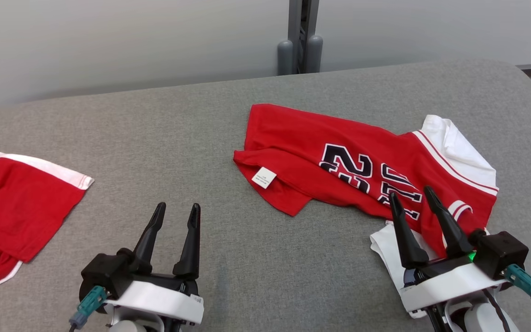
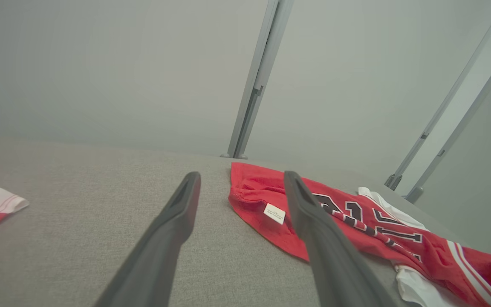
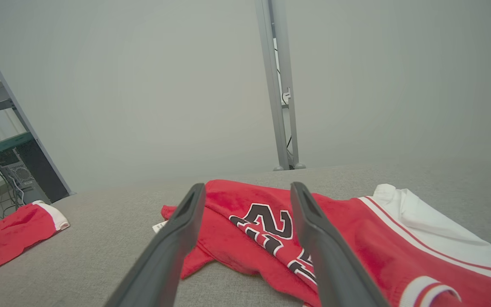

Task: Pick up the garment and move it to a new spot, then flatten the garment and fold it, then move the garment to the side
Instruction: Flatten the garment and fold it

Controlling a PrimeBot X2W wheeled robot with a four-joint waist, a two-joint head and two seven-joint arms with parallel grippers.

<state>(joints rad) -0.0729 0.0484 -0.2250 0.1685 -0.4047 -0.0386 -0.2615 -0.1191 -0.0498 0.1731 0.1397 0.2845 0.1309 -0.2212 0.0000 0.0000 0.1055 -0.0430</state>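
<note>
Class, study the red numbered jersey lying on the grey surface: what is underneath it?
White cloth pokes out from beneath the jersey at its near edge, lying on the grey surface. How far that cloth runs underneath is covered by the red fabric.

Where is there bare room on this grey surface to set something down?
Widest bare patch: the grey surface between the red garment at the left and the numbered jersey, ahead of the left end effector. A bare strip also runs behind the jersey. Crowded: the right side, where the right end effector hangs over the jersey.
</note>
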